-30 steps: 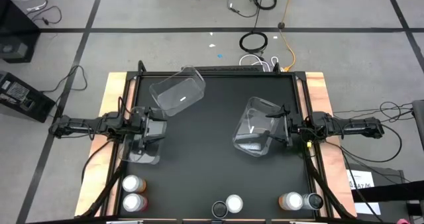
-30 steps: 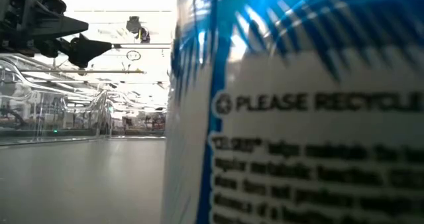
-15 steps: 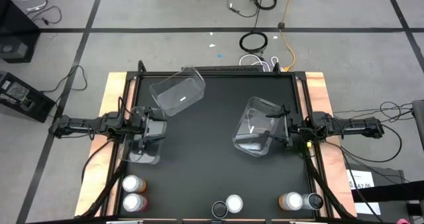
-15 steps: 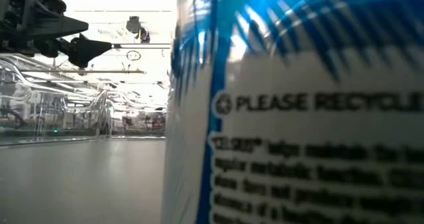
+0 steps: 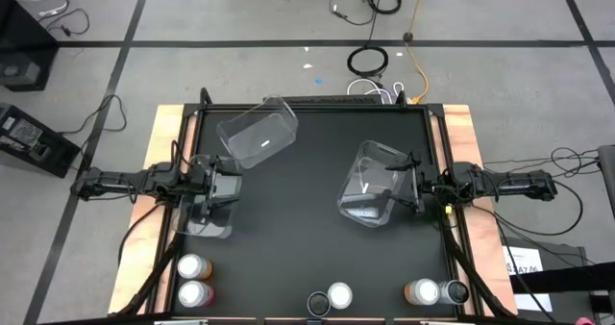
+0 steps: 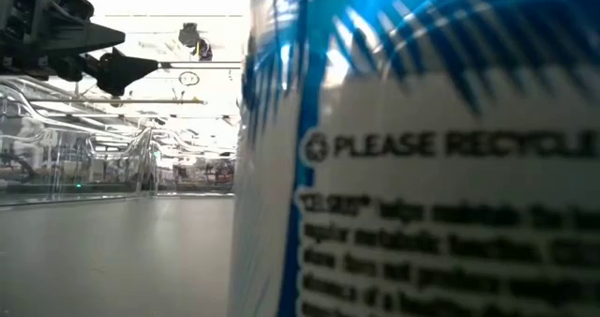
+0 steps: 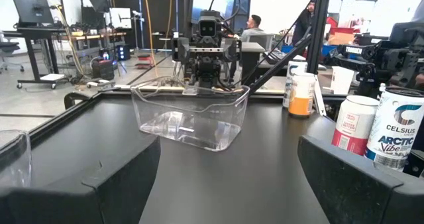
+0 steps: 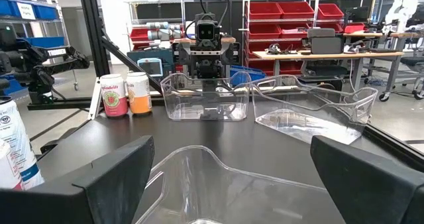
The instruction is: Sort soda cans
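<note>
Six small cylindrical soda cans stand upright along the table's near edge, well apart from the open left gripper and open right gripper

You can read "PLEASE RECYCLE" on the blue-and-white can close up; "CELSIUS ARCTIC Vibe", seemingly, marks a white can.

Black table: three clear bins spread out; six cans along near edge.
</note>
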Motion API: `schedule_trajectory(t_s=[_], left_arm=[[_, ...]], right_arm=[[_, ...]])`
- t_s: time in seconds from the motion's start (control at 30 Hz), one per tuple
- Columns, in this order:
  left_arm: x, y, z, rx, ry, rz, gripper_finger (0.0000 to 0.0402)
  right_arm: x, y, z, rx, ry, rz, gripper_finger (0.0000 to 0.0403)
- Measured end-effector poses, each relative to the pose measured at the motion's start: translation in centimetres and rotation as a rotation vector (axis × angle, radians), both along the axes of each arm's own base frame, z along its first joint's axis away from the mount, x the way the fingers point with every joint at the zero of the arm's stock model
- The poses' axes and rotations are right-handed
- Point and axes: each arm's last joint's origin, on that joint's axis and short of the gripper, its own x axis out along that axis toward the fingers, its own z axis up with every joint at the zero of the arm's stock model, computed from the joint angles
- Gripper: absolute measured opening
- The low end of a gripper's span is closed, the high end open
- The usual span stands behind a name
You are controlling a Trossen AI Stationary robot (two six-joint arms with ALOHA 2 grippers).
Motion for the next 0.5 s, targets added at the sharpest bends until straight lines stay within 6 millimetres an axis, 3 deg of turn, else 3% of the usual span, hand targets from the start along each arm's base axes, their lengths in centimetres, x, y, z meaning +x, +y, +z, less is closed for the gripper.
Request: schedule_trajectory(t_s=[0.37, 0.5], left_arm=[[0.0, 0.0, 0.0, 0.000, 0.000, 0.000, 0.0367], [0.0, 0.0, 0.0, 0.000, 0.000, 0.000, 0.0367]], right_arm=[[-0.1, -0.2, 0.3, 0.026, -0.005, -0.052, 0.0398], [-0.2, -0.4, 1.8, -0.015, -0.023, -0.129, 0.0398]])
